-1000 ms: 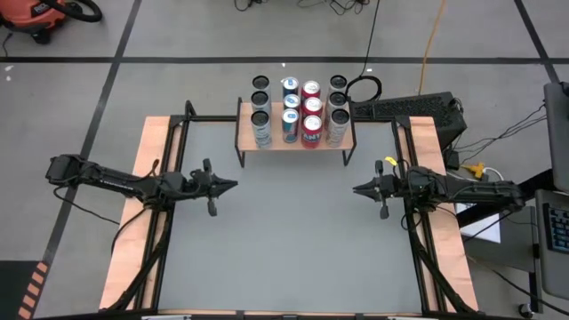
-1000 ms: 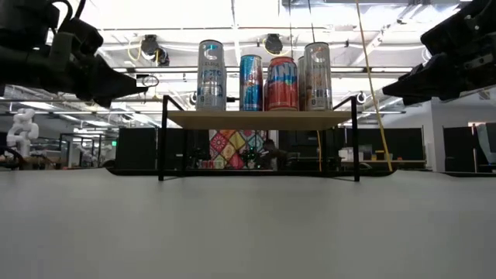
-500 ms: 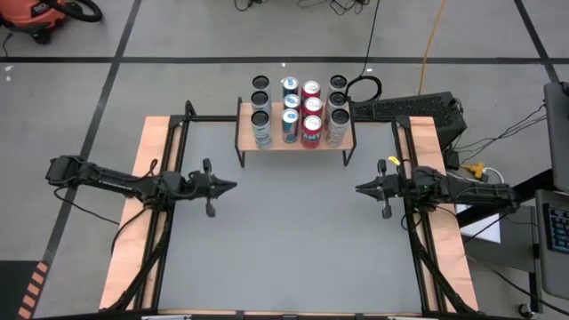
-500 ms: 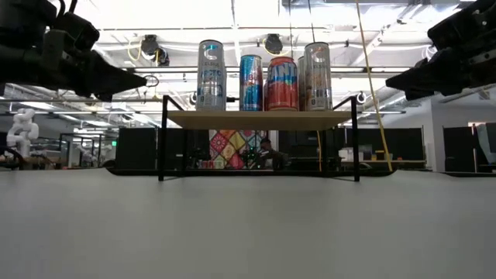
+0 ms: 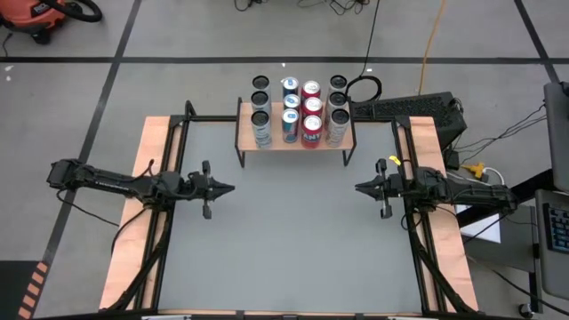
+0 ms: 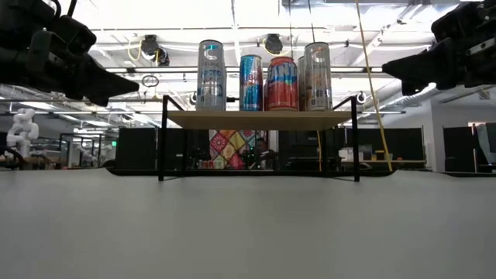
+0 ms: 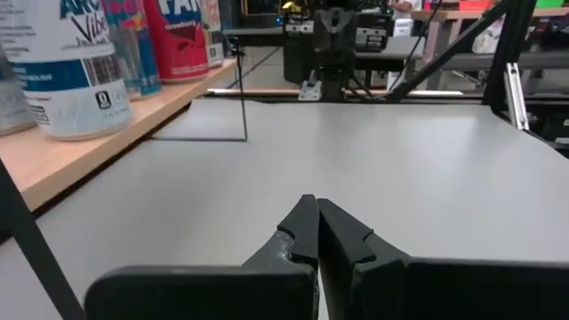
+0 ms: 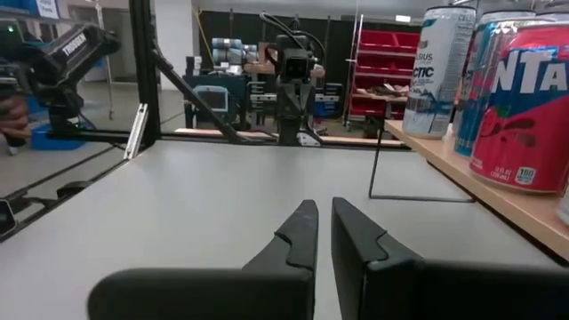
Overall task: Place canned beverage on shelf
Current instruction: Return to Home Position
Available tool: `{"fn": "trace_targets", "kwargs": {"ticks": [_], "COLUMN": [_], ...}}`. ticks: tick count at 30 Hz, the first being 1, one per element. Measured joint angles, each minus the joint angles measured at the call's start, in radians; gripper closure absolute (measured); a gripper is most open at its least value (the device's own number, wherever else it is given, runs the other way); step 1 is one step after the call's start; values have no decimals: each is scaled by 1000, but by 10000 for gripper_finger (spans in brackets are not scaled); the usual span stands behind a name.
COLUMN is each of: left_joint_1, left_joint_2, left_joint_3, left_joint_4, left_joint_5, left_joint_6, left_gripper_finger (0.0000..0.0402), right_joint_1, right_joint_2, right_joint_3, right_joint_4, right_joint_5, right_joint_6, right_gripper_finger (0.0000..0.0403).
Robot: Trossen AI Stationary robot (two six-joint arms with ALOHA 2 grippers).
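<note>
The grey, matte counter (image 5: 293, 231) lies wide and open between my two arms, with pale wooden side boards (image 5: 142, 213) along both long edges. At its far edge stands the shelf (image 5: 295, 142), a light wooden top on thin black legs. It carries upright cans in four rows of three: tall white cans (image 5: 260, 116), blue cans (image 5: 290, 111), red cans (image 5: 310, 111) and tall silver cans (image 5: 336, 111). One white label shows "CTIC", one red label "NTA". My left gripper (image 5: 229, 188) hovers over the counter's left side, clenched and empty. My right gripper (image 5: 359, 188) faces it from the right, fingers all but closed on nothing, well apart from the shelf.
</note>
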Motion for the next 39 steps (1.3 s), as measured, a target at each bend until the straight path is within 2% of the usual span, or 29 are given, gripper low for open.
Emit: {"fn": "trace_targets", "kwargs": {"ticks": [14,20,28,32,39], "left_joint_1": [0,0,0,0,0], "left_joint_2": [-168,-278,-439,-506,-519], "left_joint_3": [0,0,-1,-2,-2], "left_joint_4": [-146,-231,-378,-388,-391], "left_joint_5": [7,60,67,100,104], "left_joint_6": [37,40,51,51,52], "left_gripper_finger": [401,401,401,401,401], "right_joint_1": [0,0,0,0,0], "right_joint_2": [1,1,1,1,0], "right_joint_3": [-26,-27,-27,-27,-28], "right_joint_4": [39,41,42,42,44], "right_joint_5": [-28,-29,-29,-29,-28], "right_joint_6": [13,1,-15,-13,-15], "right_gripper_finger": [403,403,403,403,403]}}
